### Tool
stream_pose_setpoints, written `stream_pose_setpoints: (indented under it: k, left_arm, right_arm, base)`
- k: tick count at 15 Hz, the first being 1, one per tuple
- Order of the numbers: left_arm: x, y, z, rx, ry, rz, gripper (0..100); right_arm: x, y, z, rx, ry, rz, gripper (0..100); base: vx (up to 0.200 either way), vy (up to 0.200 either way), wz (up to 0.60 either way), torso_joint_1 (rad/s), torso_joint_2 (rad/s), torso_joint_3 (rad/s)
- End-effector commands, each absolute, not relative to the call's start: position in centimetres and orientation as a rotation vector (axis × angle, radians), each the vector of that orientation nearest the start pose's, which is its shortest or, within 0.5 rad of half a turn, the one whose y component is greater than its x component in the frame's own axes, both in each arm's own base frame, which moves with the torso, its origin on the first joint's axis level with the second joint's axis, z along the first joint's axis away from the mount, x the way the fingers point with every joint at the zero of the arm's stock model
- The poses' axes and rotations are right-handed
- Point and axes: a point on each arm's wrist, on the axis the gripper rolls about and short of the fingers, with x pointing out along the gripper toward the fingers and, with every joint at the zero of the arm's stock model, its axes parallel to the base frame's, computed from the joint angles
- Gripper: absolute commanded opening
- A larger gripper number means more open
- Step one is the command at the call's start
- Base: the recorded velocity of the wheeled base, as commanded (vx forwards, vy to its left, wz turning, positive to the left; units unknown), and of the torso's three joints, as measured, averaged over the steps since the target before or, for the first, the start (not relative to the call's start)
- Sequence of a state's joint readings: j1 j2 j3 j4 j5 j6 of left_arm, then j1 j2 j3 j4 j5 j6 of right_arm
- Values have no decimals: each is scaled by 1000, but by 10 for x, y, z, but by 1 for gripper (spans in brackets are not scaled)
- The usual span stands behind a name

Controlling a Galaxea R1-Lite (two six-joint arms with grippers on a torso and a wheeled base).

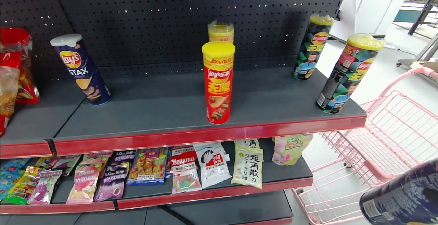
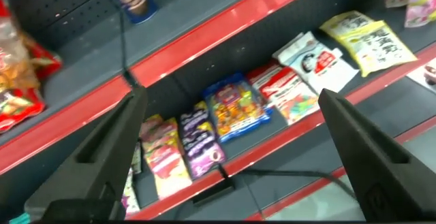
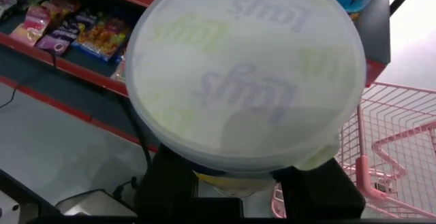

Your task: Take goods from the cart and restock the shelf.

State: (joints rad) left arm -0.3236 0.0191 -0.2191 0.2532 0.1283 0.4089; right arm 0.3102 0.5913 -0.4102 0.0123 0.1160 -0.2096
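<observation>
Navy chip can [image 1: 403, 194] clamped in the right pincer [image 3: 245, 186] near the pink cart [image 1: 393, 129]; left pincer [image 2: 231, 98] gapes wide, empty.

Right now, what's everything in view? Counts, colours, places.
blue can: 1, navy with a white lid, upper shelf left
red cans: 2, red with yellow lids, upper shelf centre, one behind the other
black cans: 2, black-green with yellow lids, upper shelf right
red bags: count unclear, red, upper level far left
packets: many, mixed colours, lower shelf
cart: 1, pink, right of the shelves
held can: 1, dark blue with a pale lid, in the right gripper
left gripper: black, open, before the lower shelf
right gripper: black, shut on held can
</observation>
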Motion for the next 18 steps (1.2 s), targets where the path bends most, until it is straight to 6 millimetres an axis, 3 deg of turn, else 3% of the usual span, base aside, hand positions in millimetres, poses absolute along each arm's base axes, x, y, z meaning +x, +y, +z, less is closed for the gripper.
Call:
stream_pose_setpoints:
  k: [1,18]
  left_arm:
    - [-38,16,109,419,13,-203,100]
    - [-39,16,110,419,6,-202,100]
  right_arm:
    - [32,13,189,-225,140,456,0]
    - [34,16,191,-271,126,549,0]
  base:
    - [0,200,0,2,7,-2]
    - [0,200,0,2,2,2]
